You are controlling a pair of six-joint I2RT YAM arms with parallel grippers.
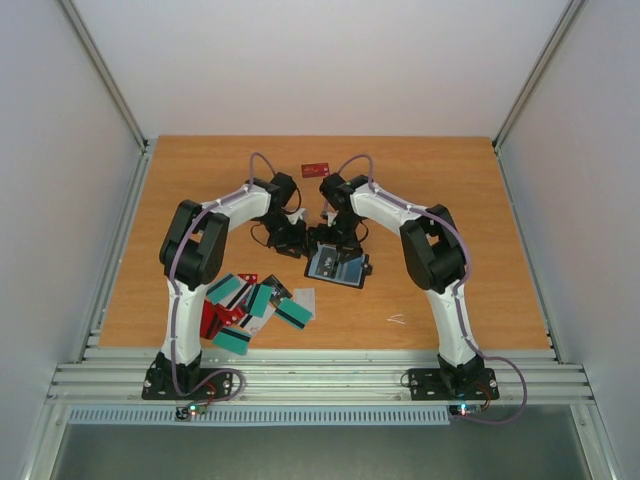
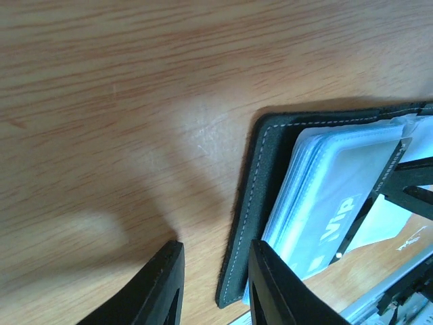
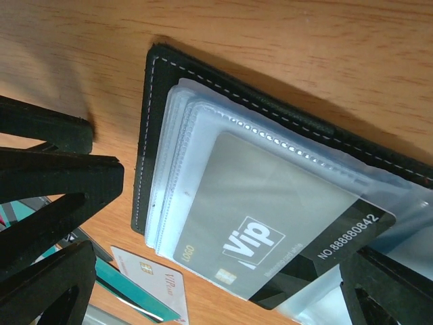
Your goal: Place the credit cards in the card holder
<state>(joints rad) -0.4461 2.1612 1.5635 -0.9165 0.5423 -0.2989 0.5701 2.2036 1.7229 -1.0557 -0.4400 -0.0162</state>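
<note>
The card holder [image 1: 338, 267] lies open mid-table, black with clear sleeves. In the right wrist view a grey VIP card [image 3: 270, 230] sits partly inside the top sleeve of the holder [image 3: 145, 135], its numbered end sticking out. My right gripper [image 3: 220, 291] is open wide, with the card between its jaws. My left gripper [image 2: 213, 284] is partly shut and straddles the holder's stitched black edge [image 2: 254, 203]; one finger rests over the sleeves. The same card shows in the left wrist view [image 2: 342, 220]. Both grippers meet over the holder, left [image 1: 300, 245] and right [image 1: 335, 245].
A pile of teal, red, black and white cards [image 1: 250, 305] lies front left. A lone red card [image 1: 316, 169] lies at the back. A white card [image 3: 152, 277] and a teal card [image 3: 122, 288] lie beside the holder. A small white scrap [image 1: 397, 319] lies front right.
</note>
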